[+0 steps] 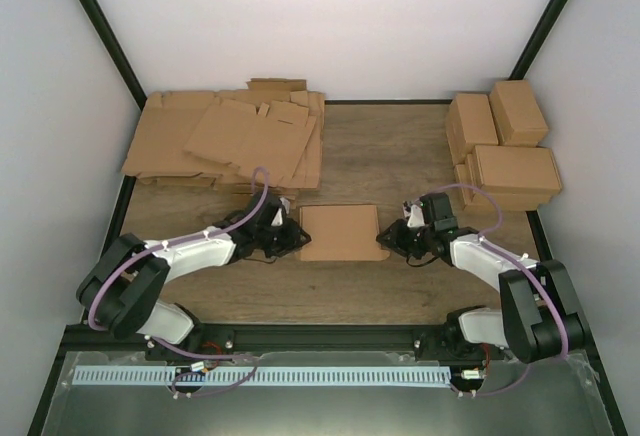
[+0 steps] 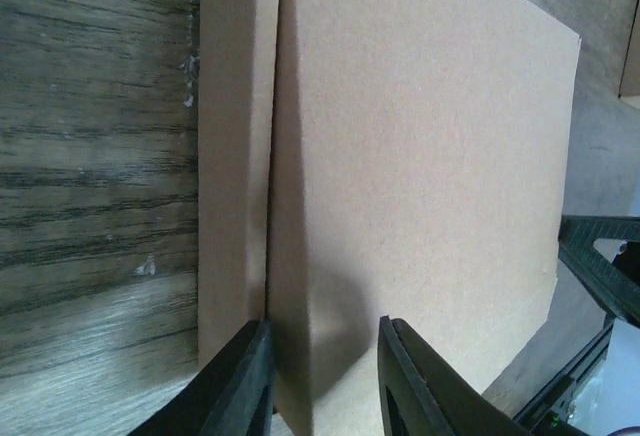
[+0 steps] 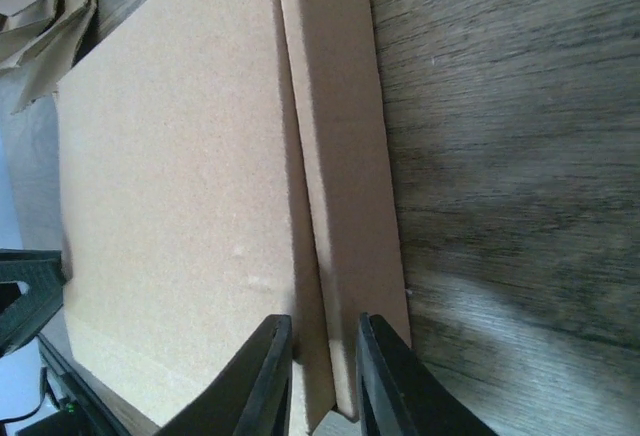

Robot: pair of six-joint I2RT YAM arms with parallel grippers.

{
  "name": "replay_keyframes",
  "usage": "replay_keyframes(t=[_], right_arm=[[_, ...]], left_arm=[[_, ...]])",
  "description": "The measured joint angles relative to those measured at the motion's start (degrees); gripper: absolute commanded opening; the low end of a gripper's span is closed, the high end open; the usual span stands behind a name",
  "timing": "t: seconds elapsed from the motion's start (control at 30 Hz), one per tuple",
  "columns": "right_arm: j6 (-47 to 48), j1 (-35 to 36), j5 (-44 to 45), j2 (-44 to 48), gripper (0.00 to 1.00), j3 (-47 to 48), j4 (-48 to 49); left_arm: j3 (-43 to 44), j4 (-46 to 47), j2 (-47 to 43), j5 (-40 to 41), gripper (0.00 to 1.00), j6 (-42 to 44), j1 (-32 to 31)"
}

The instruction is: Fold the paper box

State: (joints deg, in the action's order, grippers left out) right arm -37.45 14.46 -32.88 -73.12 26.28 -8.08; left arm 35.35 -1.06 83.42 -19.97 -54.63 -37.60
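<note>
**Pincers Set Astride Both Ends of the Box**

The left pincer point(image 2: 323, 326) was seen at the left end of the box point(image 1: 338, 233), its jaws partly apart with the cardboard edge between them. The right pincer point(image 3: 324, 318) was set the same way at the opposite end, with a narrower gap. Whether either pair was pressing on the cardboard or only straddling it could not be told. The box lay flat in the middle of the worktop point(image 1: 400, 156), between the two arms, with its lid panel down.

Several faults could be expected from here. If one pincer were closed harder or sooner than the other, the box could be skewed or dragged across the surface. The thin edge could be crushed or creased by too firm a squeeze. If the grip were too light, the lid could spring up, since no tuck was shown to be holding it.

The worktop was finished in dark wood grain and looked smooth, so little resistance to sliding was likely. A heap of flat sheets point(image 1: 225, 141) was piled at the far left and finished boxes point(image 1: 505, 146) were stacked at the far right, both well apart from the work. The space was enclosed by plain white walls point(image 1: 330, 26) and black posts point(image 1: 100, 26).
</note>
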Motion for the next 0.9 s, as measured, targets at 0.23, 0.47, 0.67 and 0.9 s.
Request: replay_keyframes(t=[0.23,0.47,0.67,0.9], right_arm=[[3.63,0.42,4.46,0.11,0.35,1.73,-3.78],[8.31,0.42,6.12,2.08,0.45,3.30,-5.75],[12.57,0.42,3.52,3.48,0.64,4.28,-5.97],[13.38,0.42,0.22,5.25,0.67,3.32,-2.64]], left_arm=[[3.21,-6.60,-2.08,4.02,0.54,4.20,-0.70],[5.31,-11.91,-4.57,7.87,0.71,8.81,-0.68],[6.21,-13.35,-5.42,8.74,0.83,12.68,-0.57],[5.77,-10.84,-5.20,5.64,0.77,14.45,-0.57]])
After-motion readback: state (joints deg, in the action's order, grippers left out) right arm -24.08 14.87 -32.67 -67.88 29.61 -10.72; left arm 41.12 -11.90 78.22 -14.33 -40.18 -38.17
